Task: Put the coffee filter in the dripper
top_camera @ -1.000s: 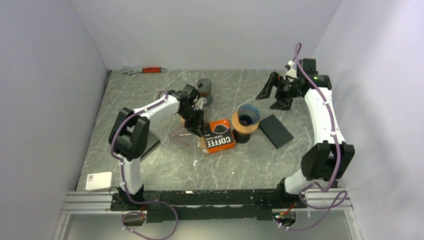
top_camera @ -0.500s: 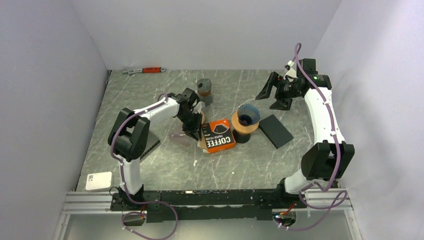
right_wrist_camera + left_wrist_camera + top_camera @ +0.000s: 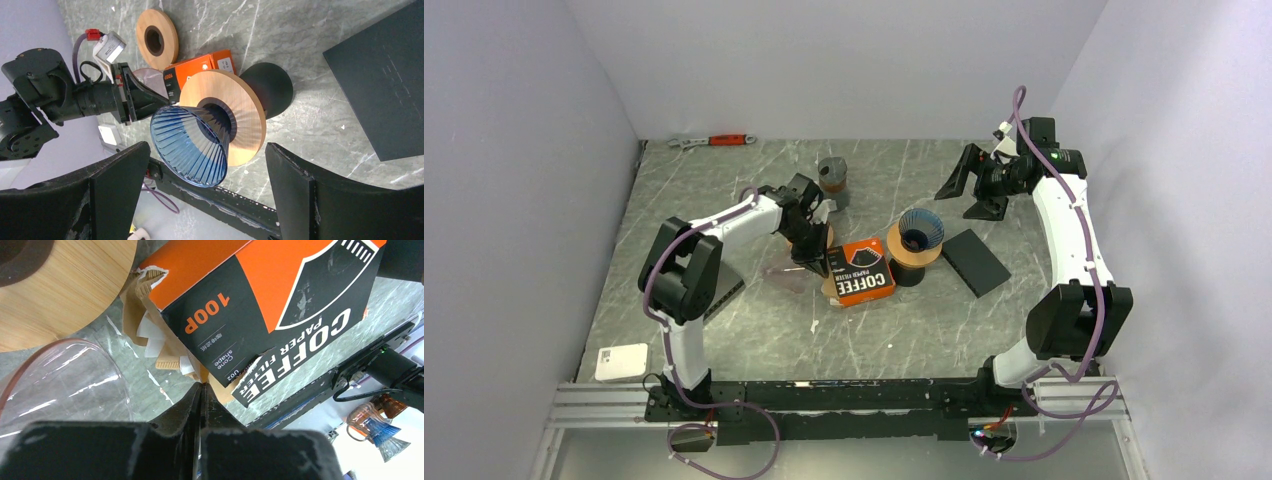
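Your table shows the task barely begun. The box lies flat at centre frame, its torn end toward the left. The dripper stands just right of it on its wooden collar and holds no paper in either view that shows it. Your right gripper hangs at upper right, jaws spread wide, carrying nothing. Your left gripper sits at the box's torn end with its jaws pressed together. A thin brown edge seems pinched there, though I cannot confirm it. The filter is in the box, its paper edges poking out. In my judgement, extraction, carry and seating all remain.
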`<state>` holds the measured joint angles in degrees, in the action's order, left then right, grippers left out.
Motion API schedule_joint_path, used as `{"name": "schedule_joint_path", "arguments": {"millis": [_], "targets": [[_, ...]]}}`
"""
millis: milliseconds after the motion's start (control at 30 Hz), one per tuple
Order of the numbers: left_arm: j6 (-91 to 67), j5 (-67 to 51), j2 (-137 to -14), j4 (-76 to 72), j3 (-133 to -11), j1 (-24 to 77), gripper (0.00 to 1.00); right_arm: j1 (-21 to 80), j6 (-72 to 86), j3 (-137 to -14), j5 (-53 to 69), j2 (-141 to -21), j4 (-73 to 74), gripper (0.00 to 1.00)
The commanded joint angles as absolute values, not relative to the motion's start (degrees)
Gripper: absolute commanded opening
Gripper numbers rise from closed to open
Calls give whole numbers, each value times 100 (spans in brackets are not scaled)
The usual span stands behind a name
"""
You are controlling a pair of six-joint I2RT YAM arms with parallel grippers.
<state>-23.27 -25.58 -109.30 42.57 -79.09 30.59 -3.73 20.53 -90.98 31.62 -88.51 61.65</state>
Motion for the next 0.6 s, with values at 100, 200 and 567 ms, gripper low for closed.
{"name": "schedule_joint_path", "arguments": {"millis": [100,200,567], "targets": [[-2287,-2654,-10590,4219,-7977,3108,0,-396,1986,-9231,3187,-8797,6187,91],[-2289,-2527,-10512,4318,-7950,3111,0,-396,1995,-9211,3195,-8781,6171,91],[-2259,-1742,-10508,4861,-8187,3191,19,-396,1987,-9158,3204,-8772,6150,91]]}}
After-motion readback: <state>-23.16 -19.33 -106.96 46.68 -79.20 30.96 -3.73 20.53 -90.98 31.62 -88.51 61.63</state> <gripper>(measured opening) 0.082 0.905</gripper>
